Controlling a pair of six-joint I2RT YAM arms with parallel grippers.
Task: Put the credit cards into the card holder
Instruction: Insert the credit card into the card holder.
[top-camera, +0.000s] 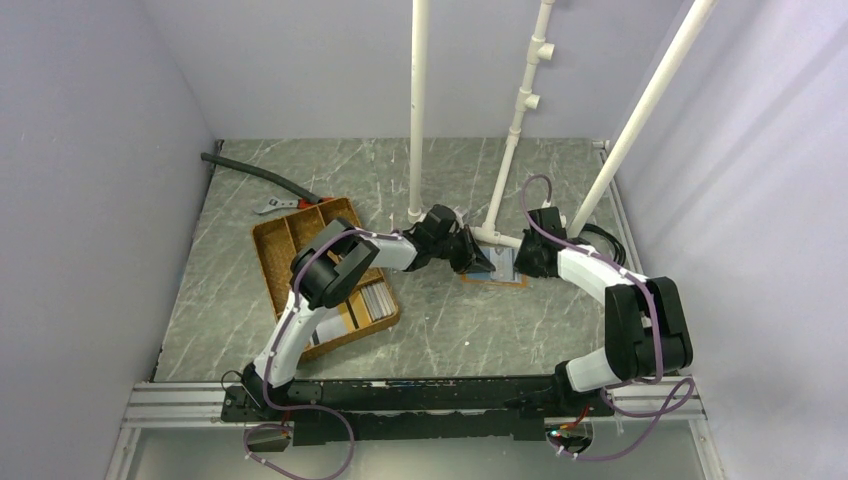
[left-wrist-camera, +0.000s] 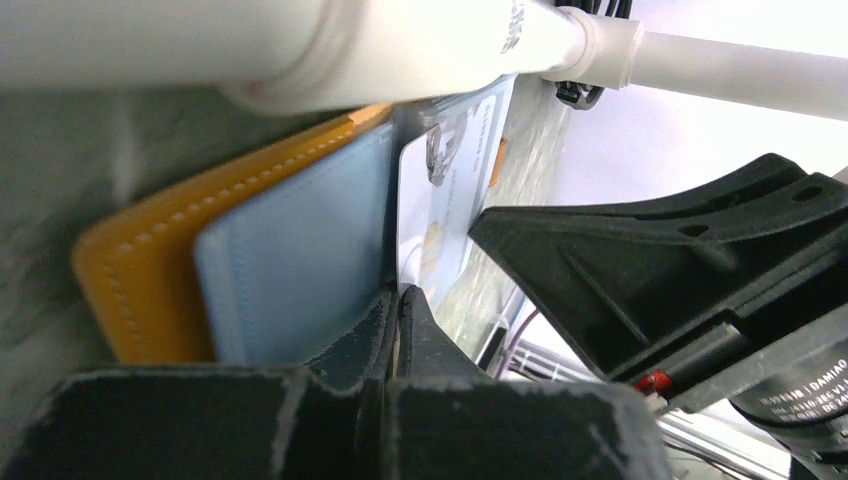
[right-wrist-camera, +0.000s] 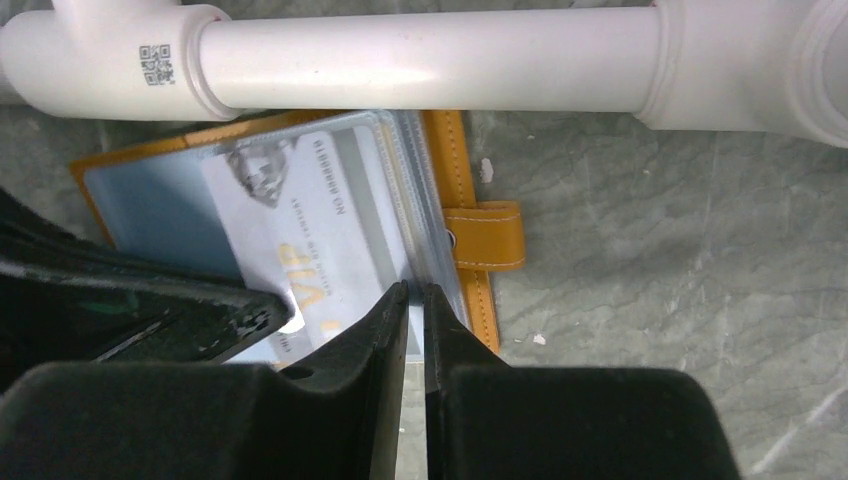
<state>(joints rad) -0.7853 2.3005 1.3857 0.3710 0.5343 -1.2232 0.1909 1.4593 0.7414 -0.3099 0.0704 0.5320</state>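
Note:
The orange-tan card holder (top-camera: 497, 279) lies open on the table under a white pipe, its light blue inside facing up (left-wrist-camera: 290, 270). In the right wrist view its orange edge and snap tab (right-wrist-camera: 485, 235) show. A white and light blue credit card (right-wrist-camera: 300, 235) printed "VIP" lies partly in the holder's clear pocket. My left gripper (left-wrist-camera: 398, 295) is shut on this card's near edge (left-wrist-camera: 450, 190). My right gripper (right-wrist-camera: 415, 292) is closed to a narrow slit on the edge of the clear pocket, beside the orange border. The two grippers (top-camera: 468, 250) (top-camera: 527, 258) meet over the holder.
A horizontal white pipe (right-wrist-camera: 430, 50) runs just above the holder, with upright pipes (top-camera: 417, 110) behind. A brown woven divided tray (top-camera: 290, 240) sits to the left with more cards (top-camera: 368, 300) in it. A black hose (top-camera: 260, 175) and a small tool (top-camera: 275, 207) lie at the back left.

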